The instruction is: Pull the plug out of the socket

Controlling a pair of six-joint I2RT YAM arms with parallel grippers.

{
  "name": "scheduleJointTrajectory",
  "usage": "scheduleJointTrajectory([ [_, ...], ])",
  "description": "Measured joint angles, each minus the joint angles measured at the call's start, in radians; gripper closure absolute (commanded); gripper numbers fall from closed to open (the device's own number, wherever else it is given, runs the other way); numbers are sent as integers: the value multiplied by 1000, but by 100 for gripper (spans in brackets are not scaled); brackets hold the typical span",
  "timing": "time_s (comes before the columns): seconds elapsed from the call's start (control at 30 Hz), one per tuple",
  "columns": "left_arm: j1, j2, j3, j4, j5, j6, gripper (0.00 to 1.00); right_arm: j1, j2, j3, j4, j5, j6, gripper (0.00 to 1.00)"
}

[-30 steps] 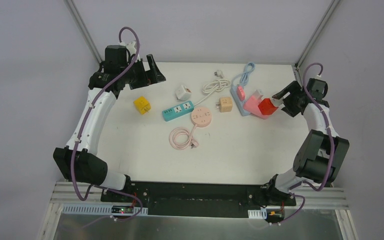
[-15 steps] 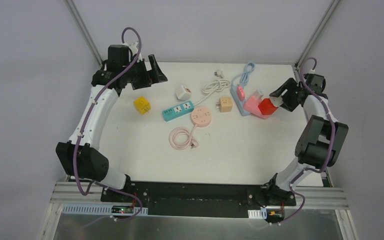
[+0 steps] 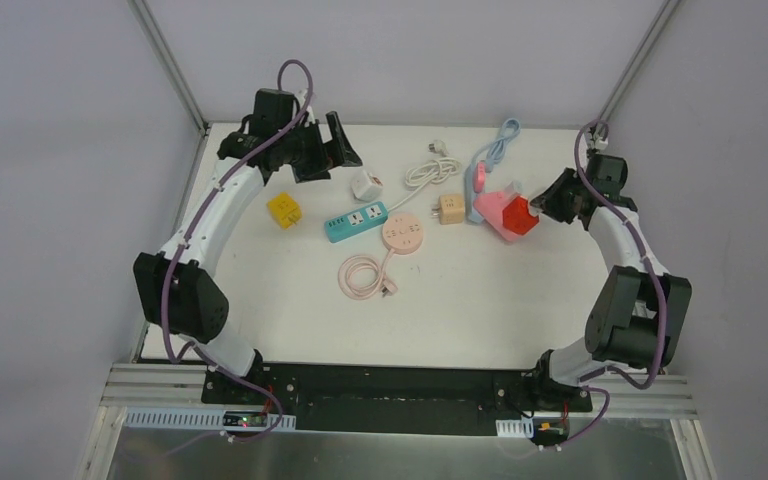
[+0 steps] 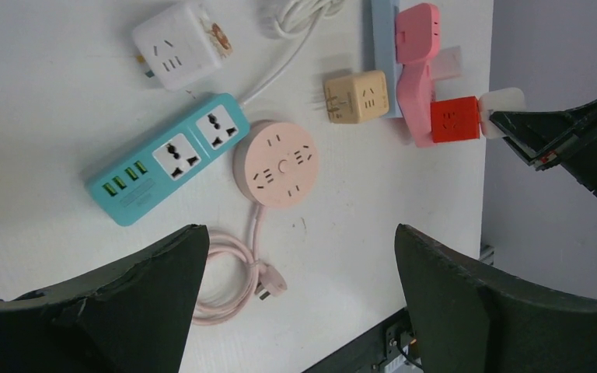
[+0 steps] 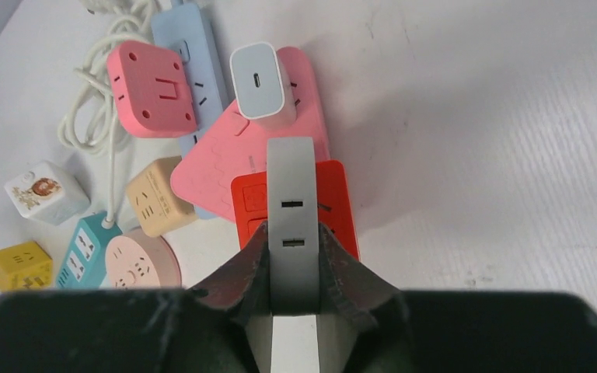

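A white plug [image 5: 291, 194] with two slots on its face stands in the red socket [image 5: 339, 203], which leans on a pink socket block [image 5: 225, 159]. My right gripper [image 5: 294, 237] is shut on the plug, one finger on each side. From above, the red socket [image 3: 522, 215] lies at the table's right with the right gripper [image 3: 545, 207] just right of it. In the left wrist view the plug [image 4: 501, 105] sits between the red socket [image 4: 455, 119] and the right gripper's black fingers. My left gripper [image 4: 297, 229] hangs open and empty, high over the table's back left [image 3: 338, 140].
A white charger [image 5: 260, 81] sits in the pink block, beside a blue strip [image 5: 190, 47] carrying a coral cube [image 5: 151, 89]. Leftward lie a beige cube [image 3: 450, 208], round pink socket [image 3: 402, 235] with coiled cable [image 3: 362, 275], teal strip [image 3: 356, 220], white cube [image 3: 365, 184] and yellow cube [image 3: 285, 210].
My right gripper moved in toward the red socket and shut on the white plug; the pink block and red socket shifted slightly left. The left arm swung right along the back edge, still open.
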Motion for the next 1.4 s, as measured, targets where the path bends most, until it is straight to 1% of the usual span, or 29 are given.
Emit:
scheduleJointTrajectory([
  [0.13, -79, 66, 11, 32, -5, -51, 9, 54, -93, -88, 8, 83, 23, 93],
  [0.2, -124, 106, 25, 47, -7, -75, 9, 77, -169, -143, -9, 135, 41, 94],
  [0.4, -235, 233, 110, 87, -18, -134, 11, 122, -418, -259, -163, 236, 112, 94],
  [0.53, -303, 328, 186, 113, -21, -159, 11, 163, -527, -315, -227, 259, 165, 92],
  [0.67, -337, 364, 201, 123, -21, -159, 12, 178, -548, -323, -263, 266, 192, 87],
  [0.8, -335, 364, 201, 120, -21, -124, 11, 178, -542, -320, -265, 269, 197, 84],
  [1.0, -328, 364, 201, 84, -6, -37, 13, 179, -479, -279, -263, 258, 188, 85],
  [1.1, -330, 364, 194, 67, 0, -21, 13, 188, -447, -256, -265, 248, 172, 85],
  [1.17, -336, 364, 183, 63, 2, -17, 13, 215, -433, -244, -267, 256, 166, 85],
  [1.2, -343, 364, 175, 61, 0, -17, 14, 229, -430, -243, -267, 257, 165, 84],
  [1.23, -351, 364, 165, 61, -1, -19, 15, 244, -429, -243, -269, 257, 166, 78],
  [1.27, -361, 364, 156, 64, -4, -24, 16, 256, -429, -245, -271, 257, 167, 70],
  [1.33, -386, 367, 143, 76, -6, -48, 17, 264, -432, -254, -271, 253, 172, 51],
  [1.37, -401, 371, 142, 82, -6, -58, 18, 267, -436, -269, -276, 252, 177, 45],
  [1.4, -423, 377, 142, 93, -5, -77, 18, 269, -438, -283, -287, 254, 183, 41],
])
